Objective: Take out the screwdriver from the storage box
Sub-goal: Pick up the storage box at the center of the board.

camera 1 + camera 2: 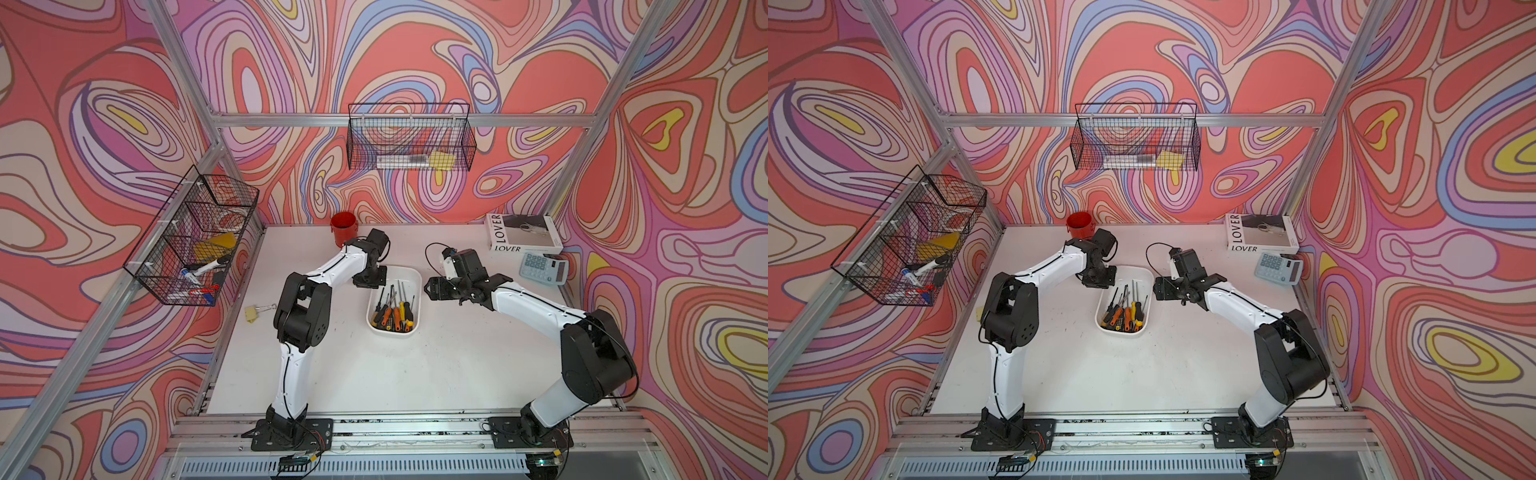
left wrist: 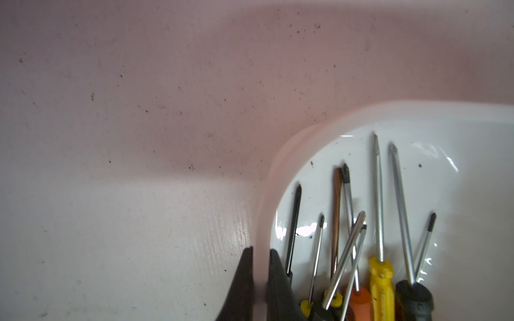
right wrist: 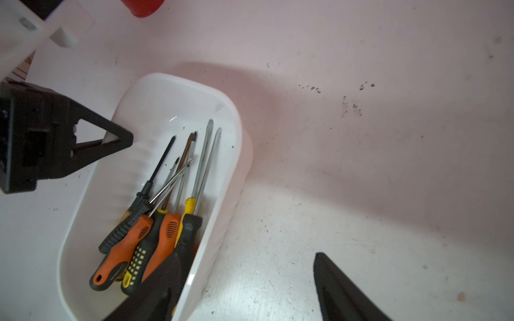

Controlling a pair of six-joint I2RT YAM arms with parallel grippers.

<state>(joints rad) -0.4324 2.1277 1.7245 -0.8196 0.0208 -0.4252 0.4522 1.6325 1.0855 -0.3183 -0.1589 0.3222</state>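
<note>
The screwdrivers (image 1: 392,309) (a bunch with orange, yellow and black handles and thin metal shafts) lie inside the shallow white plastic storage box (image 1: 393,333) with rounded corners, on the white table (image 1: 374,374). They lie along the box's long way. Their fat handles are at the end near the robot, and their tips point away from it. The left gripper (image 2: 260,253) is pressed together on the box's left wall, near the far end. The right gripper (image 3: 246,255) is spread wide. Both fingers are just outside the box's right wall. The right arm looks best placed to pick, since it is free. It would need to slide toward the box's middle so both fingers go around one handle.
</note>
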